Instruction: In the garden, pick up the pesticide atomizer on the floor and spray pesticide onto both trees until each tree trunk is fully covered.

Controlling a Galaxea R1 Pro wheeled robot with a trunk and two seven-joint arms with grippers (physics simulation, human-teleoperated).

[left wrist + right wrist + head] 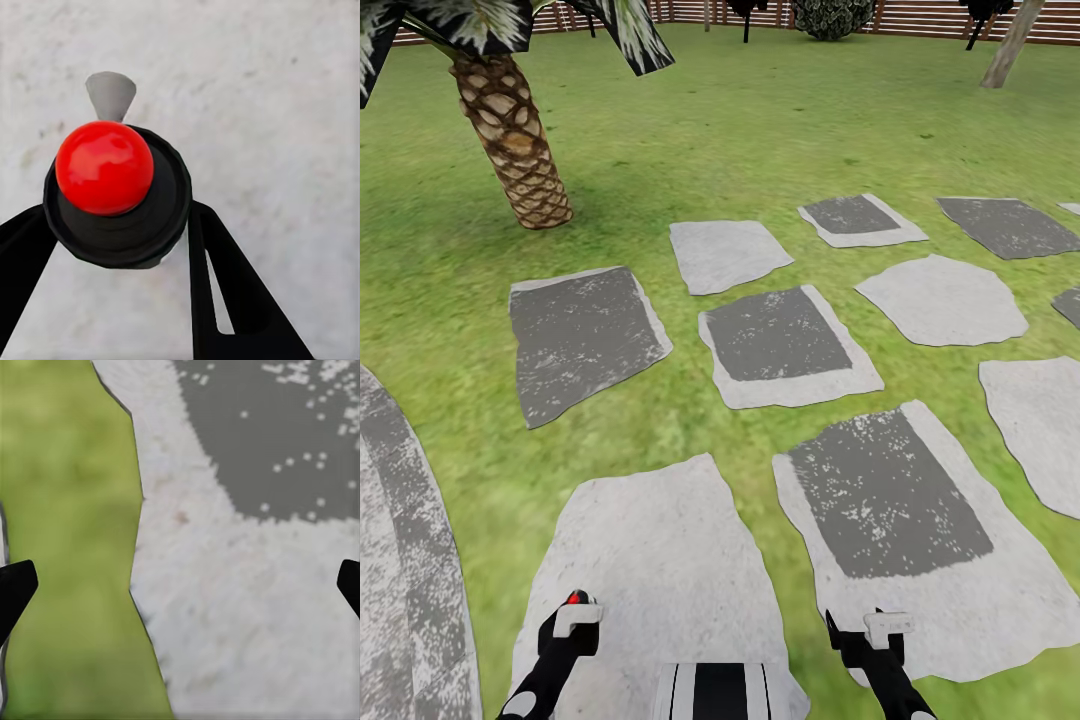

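The pesticide atomizer has a glossy red ball top, a black round body and a grey nozzle. My left gripper is shut on it, one black finger on each side of the body. In the head view the atomizer's red top shows at the left gripper, low over a pale paving slab. My right gripper stands open and holds nothing; its fingertips sit wide apart over a slab edge and grass. A leaning grey-tan trunk stands far back right; I cannot tell whether it is one of the trees.
Several grey and white stepping slabs lie across the green lawn. A scaly palm trunk rises at the left. The slatted wooden fence, a round bush and thin dark trees line the back. A curved paved edge runs at the left.
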